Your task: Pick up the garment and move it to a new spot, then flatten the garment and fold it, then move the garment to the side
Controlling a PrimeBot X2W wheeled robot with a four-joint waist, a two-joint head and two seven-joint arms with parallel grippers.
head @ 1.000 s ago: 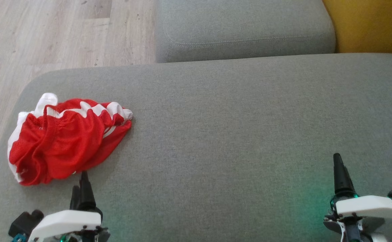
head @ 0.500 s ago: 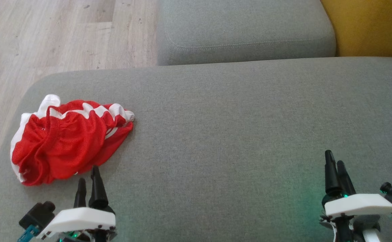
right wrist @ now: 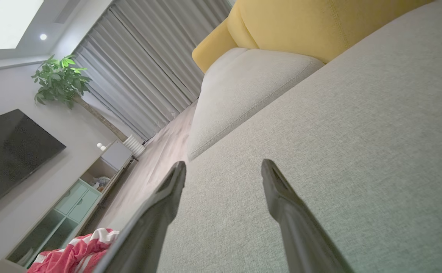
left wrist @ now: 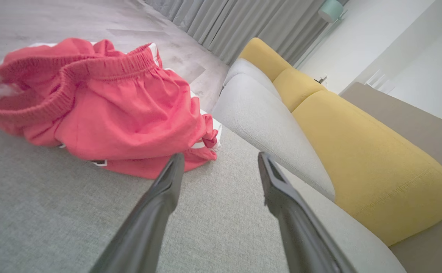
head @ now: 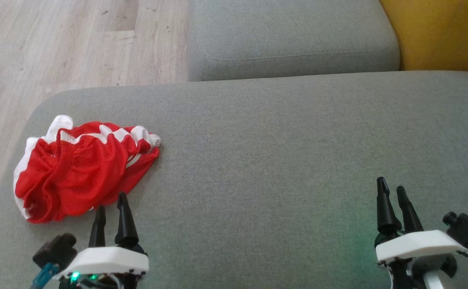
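The garment (head: 77, 170) is a pair of red mesh shorts with white stripes, lying crumpled at the left end of the grey sofa seat (head: 282, 160). My left gripper (head: 111, 202) stands open just in front of the garment's near edge, nothing between its fingers. In the left wrist view the garment (left wrist: 103, 110) lies just beyond and left of the open left gripper (left wrist: 221, 159). My right gripper (head: 390, 186) is open over bare seat at the lower right, far from the garment. A corner of the garment (right wrist: 77, 252) shows at the bottom left of the right wrist view, beside the open right gripper (right wrist: 224, 167).
A second grey cushion (head: 294, 38) lies behind the seat, with a yellow cushion (head: 438, 32) at the far right. Wooden floor (head: 57, 44) borders the seat's left and back-left edge. A TV (right wrist: 8, 151), cabinet (right wrist: 73, 197) and plant (right wrist: 60, 79) stand across the room.
The left gripper has moved right and forward toward the garment's near edge. The right gripper has shifted left and turned, so both its fingers now show. The garment has not moved.
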